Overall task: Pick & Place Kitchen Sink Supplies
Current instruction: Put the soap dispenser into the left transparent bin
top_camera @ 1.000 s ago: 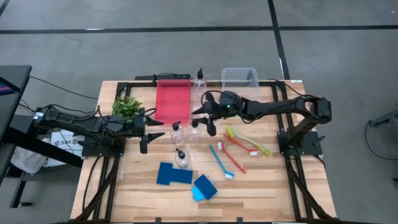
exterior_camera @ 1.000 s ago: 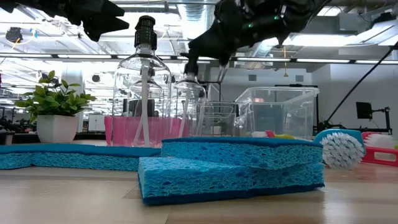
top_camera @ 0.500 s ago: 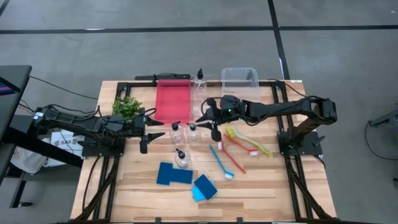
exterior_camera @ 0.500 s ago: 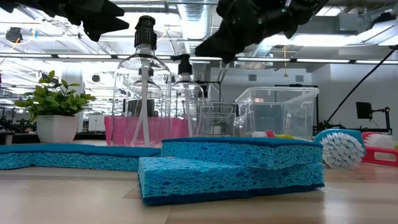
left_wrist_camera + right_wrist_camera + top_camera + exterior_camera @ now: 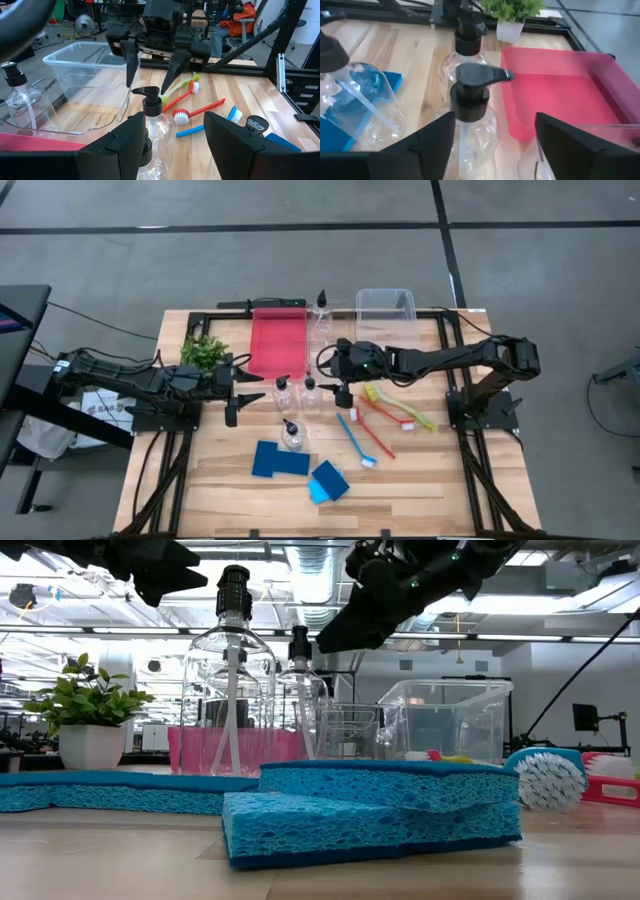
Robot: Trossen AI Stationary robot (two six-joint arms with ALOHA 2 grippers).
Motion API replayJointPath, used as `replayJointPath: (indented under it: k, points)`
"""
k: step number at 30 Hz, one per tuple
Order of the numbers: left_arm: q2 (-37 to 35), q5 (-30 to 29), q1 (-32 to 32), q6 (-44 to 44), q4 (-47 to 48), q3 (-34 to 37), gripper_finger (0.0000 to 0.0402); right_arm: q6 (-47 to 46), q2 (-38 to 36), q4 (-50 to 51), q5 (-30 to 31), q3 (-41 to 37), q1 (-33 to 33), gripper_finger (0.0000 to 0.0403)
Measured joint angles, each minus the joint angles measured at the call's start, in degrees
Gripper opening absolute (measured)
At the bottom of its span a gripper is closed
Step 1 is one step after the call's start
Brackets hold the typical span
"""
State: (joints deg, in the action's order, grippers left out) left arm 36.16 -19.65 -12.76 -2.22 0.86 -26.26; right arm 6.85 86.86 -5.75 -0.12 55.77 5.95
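So my right claw [image 5: 152, 65] hung open just above the pump bottle [image 5: 309, 392], no contact; left claw [image 5: 243, 392] open, idle nearby.

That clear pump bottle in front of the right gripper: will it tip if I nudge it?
Probably. The pump bottle looks empty, so likely light, and it stands tall under a black pump top. Its smooth, clear, rounded wall may slip between the right gripper's open fingers.

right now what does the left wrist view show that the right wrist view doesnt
Only the left wrist view: the right gripper, open above the pump bottle, the brushes and the clear bin. Only the right wrist view: the plant. Both: the red bin, a blue sponge, that pump bottle and the wooden table.
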Motion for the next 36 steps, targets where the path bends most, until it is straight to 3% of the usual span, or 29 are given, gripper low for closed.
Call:
replayJointPath:
  k: [15,36]
  points:
    - [0.0,0.0,0.0,0.0,0.0,0.0,0.0205,-4.4,7.3,-8.7,0.0,0.0,0.6,0.0296]
    - [0.0,0.0,0.0,0.0,0.0,0.0,0.0205,-5.3,7.2,-15.5,-1.6,0.0,0.7,0.0296]
